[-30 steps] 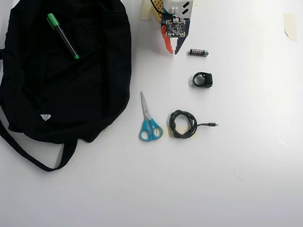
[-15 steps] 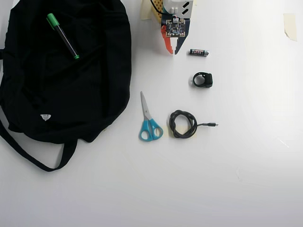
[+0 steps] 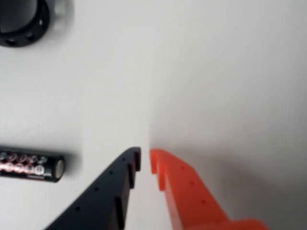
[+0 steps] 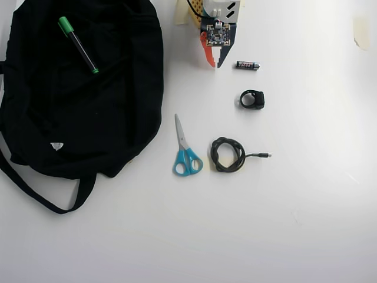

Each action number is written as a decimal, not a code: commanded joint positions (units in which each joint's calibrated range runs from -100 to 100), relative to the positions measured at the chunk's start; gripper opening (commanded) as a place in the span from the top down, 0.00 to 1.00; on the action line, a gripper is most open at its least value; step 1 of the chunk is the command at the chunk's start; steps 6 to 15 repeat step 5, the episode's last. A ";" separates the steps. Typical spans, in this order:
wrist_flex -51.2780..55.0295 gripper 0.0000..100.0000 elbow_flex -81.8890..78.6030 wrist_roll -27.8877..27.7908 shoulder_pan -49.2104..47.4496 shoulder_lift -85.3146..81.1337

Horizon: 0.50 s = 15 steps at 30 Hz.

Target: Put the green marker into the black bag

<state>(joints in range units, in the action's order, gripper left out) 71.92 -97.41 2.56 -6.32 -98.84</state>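
we see the green marker (image 4: 78, 45) lying on the black bag (image 4: 118, 106) in the overhead view. our gripper (image 4: 214, 63) hangs well apart, empty, jaws nearly closed, the battery (image 4: 248, 65) just beside it.

one green marker (image 4: 78, 45), one black bag (image 4: 118, 106), one battery (image 4: 247, 65), one scissors (image 4: 185, 148), one cable (image 4: 228, 154)

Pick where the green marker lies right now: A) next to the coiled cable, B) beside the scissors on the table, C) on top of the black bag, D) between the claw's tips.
C: in the overhead view the green marker lies on the fabric of the black bag, well away from the claw, which holds nothing.
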 commanded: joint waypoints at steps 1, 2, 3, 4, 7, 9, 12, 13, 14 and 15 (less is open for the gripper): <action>0.26 0.98 -1.88 0.11 0.34 -0.50; 0.26 0.98 -1.88 0.11 0.34 -0.50; 0.26 0.98 -1.88 0.11 0.34 -0.50; 0.26 0.98 -1.88 0.11 0.34 -0.50; 0.26 0.98 -1.88 0.11 0.34 -0.50; 0.26 0.98 -1.88 0.11 0.34 -0.50; 0.26 0.98 -1.88 0.11 0.34 -0.50; 0.26 0.98 -1.88 0.11 0.34 -0.50; 0.26 0.98 -1.88 0.11 0.34 -0.50; 0.26 0.98 -1.88 0.11 0.34 -0.50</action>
